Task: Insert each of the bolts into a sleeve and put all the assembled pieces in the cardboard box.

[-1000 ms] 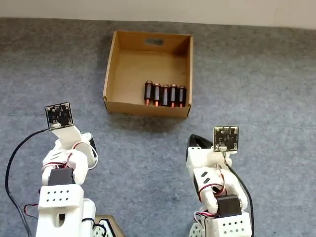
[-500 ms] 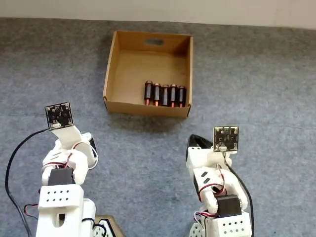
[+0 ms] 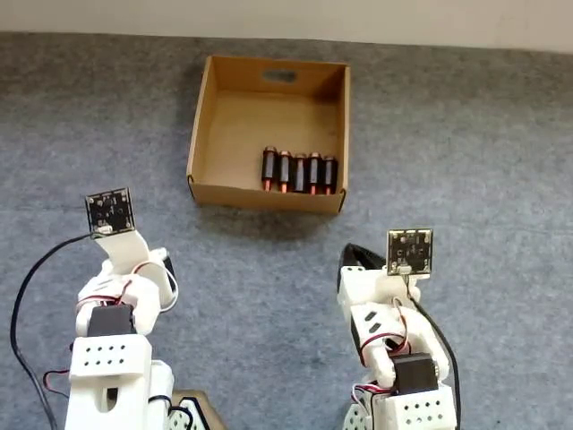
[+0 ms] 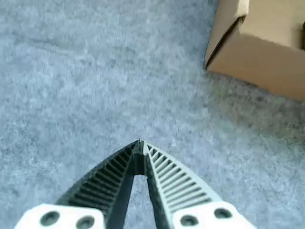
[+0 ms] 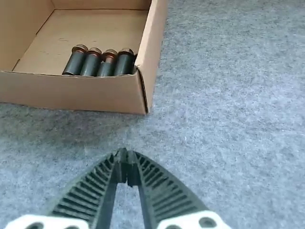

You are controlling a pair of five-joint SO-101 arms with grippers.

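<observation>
The cardboard box sits at the back middle of the grey carpet. Inside it, against the near wall, several assembled bolt-and-sleeve pieces lie side by side in a row, dark sleeves with copper ends. My right wrist view has the same row of pieces inside the box. The left gripper hovers over bare carpet near a box corner, its fingertips touching, holding nothing. The right gripper is shut and empty too, a short way in front of the box's near wall.
Both white arms are folded back at the front of the carpet, the left arm and the right arm. Grey carpet spreads on all sides of the box. A pale strip runs along the far edge.
The left arm's wrist has shifted slightly, a little to the right and toward the near edge. The box, the pieces and the right arm stay as they were.
</observation>
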